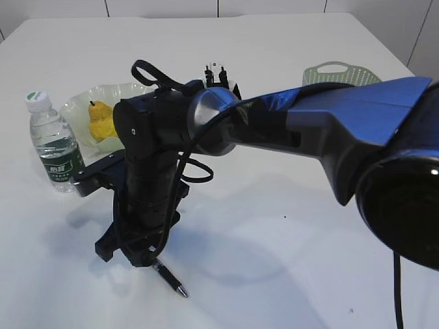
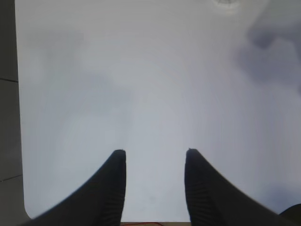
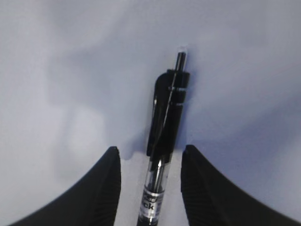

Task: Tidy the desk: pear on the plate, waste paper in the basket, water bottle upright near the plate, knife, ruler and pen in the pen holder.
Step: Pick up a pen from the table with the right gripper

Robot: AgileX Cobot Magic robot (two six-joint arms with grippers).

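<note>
One item was our target at this moment: the pen [image 3: 164, 141], which lay flat on the desk [image 1: 288, 233] nearest the camera, its tip pointing toward us in the exterior view. We judged the step to be the pick of the pen for the pen holder. Our right gripper [image 3: 150, 162] stood over it, pointing down, with its jaws parted on either side of the barrel and a visible gap on each side in the wrist view, so nothing was gripped. The next move, as we read it, called for a slight descent and a firm close across the barrel, then a lift and a carry to the pen holder [image 1: 221, 81] behind the arm.

Our left gripper [image 2: 155, 160] held nothing; its jaws stood moderately apart over bare tabletop.

Farther back on the left, the water bottle [image 1: 53, 140] stood upright just beside the plate [image 1: 79, 110], and the pear [image 1: 101, 121] sat in the plate. The holder showed dark things sticking out of its top, possibly the knife and ruler, though the arm hid too much for us to say. The basket [image 1: 341, 72] sat at the far right; we could not see any paper in it.

The surface was plain, smooth white, with soft shadows. Beyond it rose pale wall panels with thin dark seams.
</note>
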